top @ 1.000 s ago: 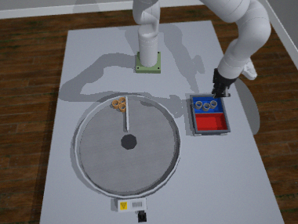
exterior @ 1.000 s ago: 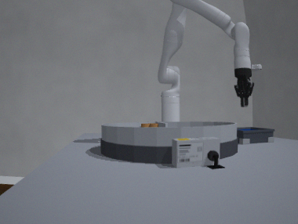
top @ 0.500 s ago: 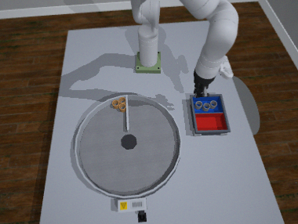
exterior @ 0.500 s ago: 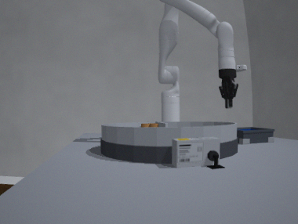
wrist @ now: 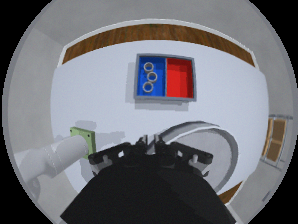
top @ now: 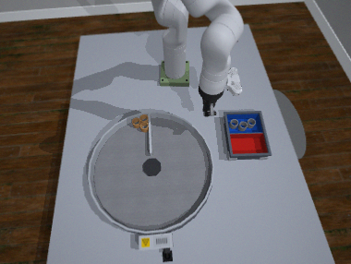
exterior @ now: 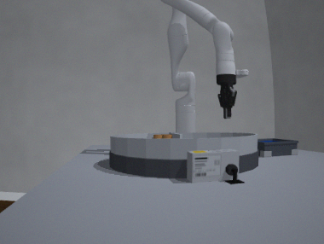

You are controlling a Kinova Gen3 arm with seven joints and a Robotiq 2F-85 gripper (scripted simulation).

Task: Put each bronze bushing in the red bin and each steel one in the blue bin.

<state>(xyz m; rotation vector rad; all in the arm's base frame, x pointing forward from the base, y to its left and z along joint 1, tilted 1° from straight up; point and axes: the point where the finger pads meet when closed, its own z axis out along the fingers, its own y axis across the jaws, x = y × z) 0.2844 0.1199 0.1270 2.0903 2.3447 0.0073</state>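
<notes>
Bronze bushings [top: 144, 129] [exterior: 167, 136], three by our count, stand clustered on the turntable [top: 152, 203] [exterior: 183, 147] [wrist: 215, 165], inside its raised rim and beside the thin divider [top: 150, 138]. We see three steel bushings [top: 243, 129] [wrist: 152, 81] upright in the blue bin [top: 244, 117] [wrist: 158, 89], while the red bin [top: 248, 144] [wrist: 179, 80] next to it holds none. Our gripper [top: 210, 112] [exterior: 227, 114] [wrist: 150, 139] hangs above the table [top: 259, 208] [exterior: 162, 213] [wrist: 100, 90], between turntable and bins in the top view. Its fingers are released, with a narrow gap and nothing grasped, though the wrist view shows the tips rather dimly to us.
</notes>
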